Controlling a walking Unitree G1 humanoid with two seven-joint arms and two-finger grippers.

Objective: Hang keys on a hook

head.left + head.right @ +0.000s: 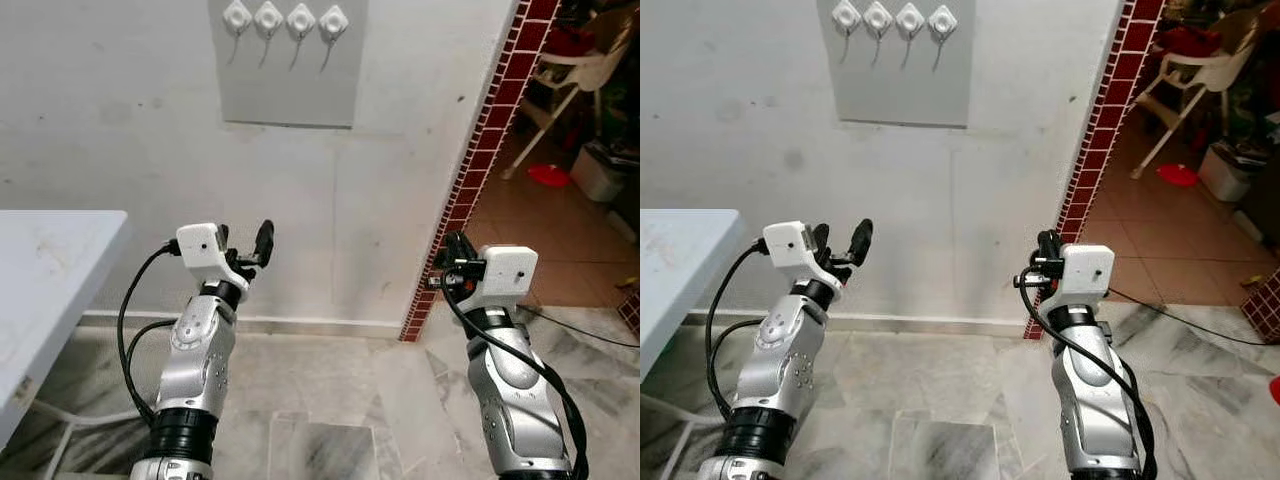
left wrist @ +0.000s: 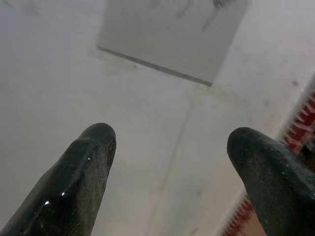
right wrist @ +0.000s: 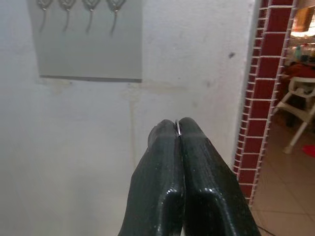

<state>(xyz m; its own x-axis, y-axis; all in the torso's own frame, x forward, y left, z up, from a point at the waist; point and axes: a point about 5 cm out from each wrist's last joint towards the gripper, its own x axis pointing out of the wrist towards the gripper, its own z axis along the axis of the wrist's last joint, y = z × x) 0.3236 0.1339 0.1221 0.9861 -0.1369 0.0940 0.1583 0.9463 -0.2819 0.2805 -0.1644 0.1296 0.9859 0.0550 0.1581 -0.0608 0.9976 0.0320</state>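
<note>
right gripper [image 3: 178, 129] pinches a thin metal sliver [image 3: 177, 127] shut; left gripper [image 2: 170, 147] gapes below four white hooks [image 1: 285, 20].

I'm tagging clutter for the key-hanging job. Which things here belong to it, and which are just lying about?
Belongs to the job:
- four white hooks on the grey wall panel
- right gripper, shut on a thin metal sliver, likely the key ring
- left gripper, open

Just about:
- white table
- white chair
- red dish
- red brick edging
</note>
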